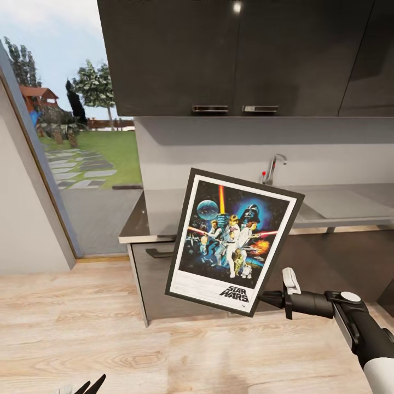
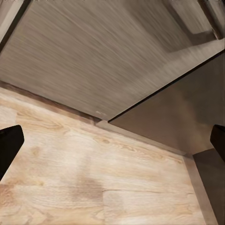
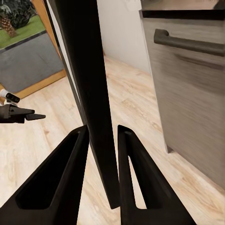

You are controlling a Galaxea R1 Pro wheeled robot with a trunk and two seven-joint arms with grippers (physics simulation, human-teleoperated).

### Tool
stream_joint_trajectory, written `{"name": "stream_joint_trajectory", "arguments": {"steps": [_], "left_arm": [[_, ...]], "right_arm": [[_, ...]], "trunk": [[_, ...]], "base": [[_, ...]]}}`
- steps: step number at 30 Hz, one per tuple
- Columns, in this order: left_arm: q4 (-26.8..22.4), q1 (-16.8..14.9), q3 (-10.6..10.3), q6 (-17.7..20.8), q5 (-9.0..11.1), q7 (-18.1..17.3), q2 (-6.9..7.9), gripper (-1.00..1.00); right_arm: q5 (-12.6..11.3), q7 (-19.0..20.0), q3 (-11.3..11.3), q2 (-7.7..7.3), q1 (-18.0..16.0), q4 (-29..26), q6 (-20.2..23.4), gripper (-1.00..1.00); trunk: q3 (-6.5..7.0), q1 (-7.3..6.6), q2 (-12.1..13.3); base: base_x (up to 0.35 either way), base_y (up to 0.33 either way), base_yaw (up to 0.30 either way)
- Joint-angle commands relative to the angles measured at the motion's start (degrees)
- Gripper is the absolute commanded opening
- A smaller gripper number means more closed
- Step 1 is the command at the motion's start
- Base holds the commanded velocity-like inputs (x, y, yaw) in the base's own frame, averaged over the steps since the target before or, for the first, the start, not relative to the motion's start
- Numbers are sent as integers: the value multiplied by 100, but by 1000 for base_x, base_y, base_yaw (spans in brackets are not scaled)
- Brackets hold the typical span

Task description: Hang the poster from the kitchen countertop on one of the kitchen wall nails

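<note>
The poster [image 1: 232, 241], a Star Wars print with a white border and thin black frame, hangs tilted in the air in front of the kitchen countertop [image 1: 339, 205]. My right gripper [image 1: 266, 299] is shut on its lower right edge. In the right wrist view the poster [image 3: 91, 93] is edge-on, a dark slab pinched by my right gripper [image 3: 103, 145]. My left gripper [image 1: 90, 386] hangs low over the floor, and the left wrist view shows it [image 2: 112, 145] open with nothing inside.
Dark upper cabinets [image 1: 241, 54] hang over the counter, with a chrome tap [image 1: 275, 164] at the back. Grey drawers [image 1: 158, 268] sit beneath. A glass door [image 1: 82, 164] to the garden is at the left. Light wood floor [image 1: 82, 328] lies in front.
</note>
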Motion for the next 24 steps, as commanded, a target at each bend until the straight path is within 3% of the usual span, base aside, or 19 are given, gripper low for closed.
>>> {"name": "stream_joint_trajectory", "arguments": {"steps": [1, 24], "left_arm": [[1, -3, -50, -31, 42, -9, 1, 100], [1, -3, -50, -30, 42, -9, 0, 100]], "right_arm": [[13, 38, -12, 2, -4, -3, 74, -100], [9, 40, -19, 2, -4, 9, 70, -100]], "trunk": [[12, -23, 38], [425, -528, 960]], "base": [[0, 0, 0], [0, 0, 0]]}}
